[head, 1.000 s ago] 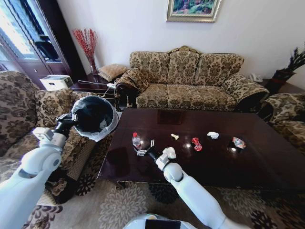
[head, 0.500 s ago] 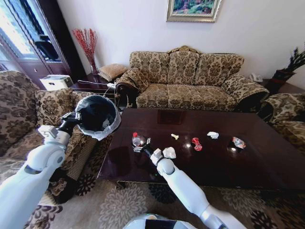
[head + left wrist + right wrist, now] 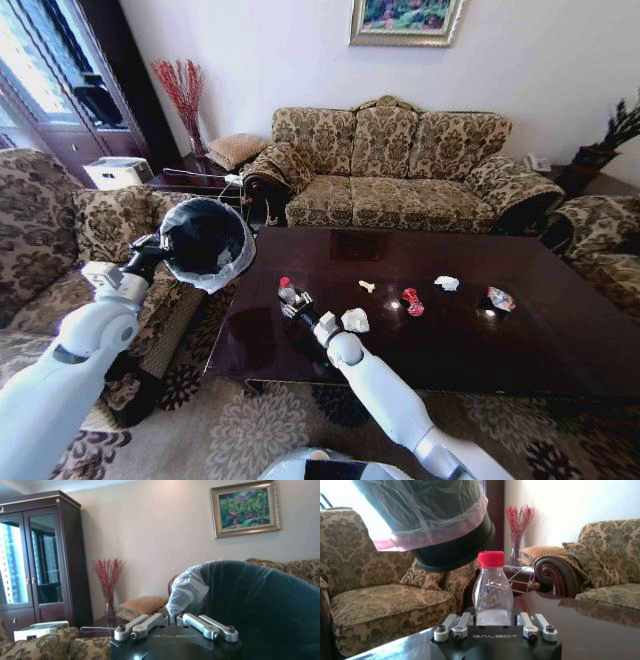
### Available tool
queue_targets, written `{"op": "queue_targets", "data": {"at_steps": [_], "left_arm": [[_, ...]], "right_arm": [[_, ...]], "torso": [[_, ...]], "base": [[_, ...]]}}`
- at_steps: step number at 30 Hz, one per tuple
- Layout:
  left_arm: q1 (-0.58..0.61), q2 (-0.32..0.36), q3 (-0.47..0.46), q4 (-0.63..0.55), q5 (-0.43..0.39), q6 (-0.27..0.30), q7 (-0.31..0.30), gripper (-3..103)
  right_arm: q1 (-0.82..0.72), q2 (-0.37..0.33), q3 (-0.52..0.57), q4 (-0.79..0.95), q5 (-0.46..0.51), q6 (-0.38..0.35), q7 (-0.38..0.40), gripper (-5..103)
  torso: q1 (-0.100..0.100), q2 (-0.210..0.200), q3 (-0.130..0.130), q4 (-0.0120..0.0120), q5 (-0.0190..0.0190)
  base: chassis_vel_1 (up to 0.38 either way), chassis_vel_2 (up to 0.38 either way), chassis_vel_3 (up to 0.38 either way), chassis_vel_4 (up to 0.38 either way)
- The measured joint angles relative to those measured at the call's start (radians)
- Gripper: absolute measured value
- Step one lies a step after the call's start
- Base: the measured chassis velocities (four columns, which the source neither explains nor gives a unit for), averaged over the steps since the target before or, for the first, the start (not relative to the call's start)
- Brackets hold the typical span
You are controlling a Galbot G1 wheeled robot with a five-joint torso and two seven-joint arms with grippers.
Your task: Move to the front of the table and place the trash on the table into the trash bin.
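Patterned sofas surround the glossy dark reddish-brown coffee table [image 3: 520, 330], where the right gripper [image 3: 292, 303] has its fingers spread on either side of the clear plastic bottle with a red cap [image 3: 493, 592]. Beside the table's left end, the left gripper [image 3: 152, 250] pinches the rim of the clear-bagged round trash bin [image 3: 205, 240], held up and tilted.

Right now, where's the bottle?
Head view: the bottle stands near the table's front-left corner, between the right gripper's open fingers; the trash bin is held just beyond that edge.
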Motion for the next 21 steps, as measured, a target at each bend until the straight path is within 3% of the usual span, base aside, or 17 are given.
{"op": "queue_targets", "data": {"at_steps": [5, 8, 13, 17, 18, 21], "left_arm": [[-0.004, 0.005, 0.006, 0.006, -0.001, -0.001, 0.000, 3], [-0.031, 0.031, 0.036, 0.035, -0.004, -0.009, 0.001, 3], [-0.087, 0.076, 0.080, 0.088, -0.002, -0.006, -0.013, 3], [-0.153, 0.139, 0.128, 0.166, -0.004, 0.019, -0.003, 3], [-0.153, 0.139, 0.128, 0.166, -0.004, 0.019, -0.003, 3], [-0.159, 0.187, 0.152, 0.176, -0.044, 0.034, 0.033, 3]], "right_arm": [[-0.011, -0.011, 0.005, 0.028, 0.006, 0.000, 0.006, 26], [-0.050, -0.060, 0.041, 0.151, 0.044, 0.007, -0.008, 18], [-0.111, -0.143, 0.125, 0.329, 0.120, 0.020, -0.050, 18], [-0.259, -0.291, 0.327, 0.620, 0.340, 0.022, -0.173, 18], [-0.259, -0.291, 0.327, 0.620, 0.340, 0.022, -0.173, 18], [-0.317, -0.362, 0.423, 0.775, 0.531, -0.022, -0.237, 18]], "torso": [[0.000, 0.000, 0.000, 0.0002, 0.0001], [0.000, 0.000, 0.000, 0.0003, 0.0002], [0.000, 0.000, 0.000, 0.0001, 0.0003], [0.000, 0.000, 0.000, -0.0004, -0.0001], [0.000, 0.000, 0.000, -0.0004, -0.0001], [0.000, 0.000, 0.000, -0.0006, 0.0003]], "base": [[0.000, 0.000, 0.000, 0.000], [0.000, 0.000, 0.000, 0.000], [0.000, 0.000, 0.000, 0.000], [0.000, 0.000, 0.000, 0.000], [0.000, 0.000, 0.000, 0.000], [0.000, 0.000, 0.000, 0.000]]}}
